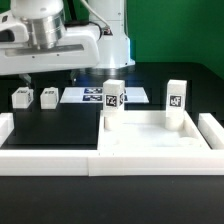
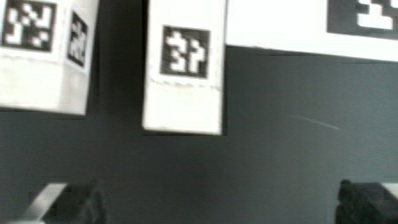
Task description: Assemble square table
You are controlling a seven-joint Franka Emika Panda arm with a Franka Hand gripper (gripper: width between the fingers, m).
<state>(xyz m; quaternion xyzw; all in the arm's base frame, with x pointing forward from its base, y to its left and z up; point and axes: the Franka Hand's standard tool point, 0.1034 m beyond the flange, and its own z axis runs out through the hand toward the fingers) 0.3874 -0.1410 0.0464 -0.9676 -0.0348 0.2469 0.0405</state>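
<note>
Filling the part of the black surface (image 1: 60, 125) toward the exterior view's right, the square tabletop (image 1: 150, 135) lies flat against the border rail (image 1: 50, 160), which hems in its front and outer side. The marker board (image 1: 80, 95) lies just behind the tabletop. One standing leg (image 1: 113, 97) and a second standing leg (image 1: 177, 97) are upright at the tabletop's two rear corners. An inner loose leg (image 1: 48, 97) and an outer loose leg (image 1: 22, 97) sit well apart from the tabletop, close to each other. The pincer (image 2: 214, 205) hangs above them, fingers spread with nothing between. An off-centre descent would likely tip one loose leg or nudge its neighbour. Carrying a leg low toward the tabletop risks clipping its raised wall or the nearer standing leg. Bare surface beside the tabletop gives room.
</note>
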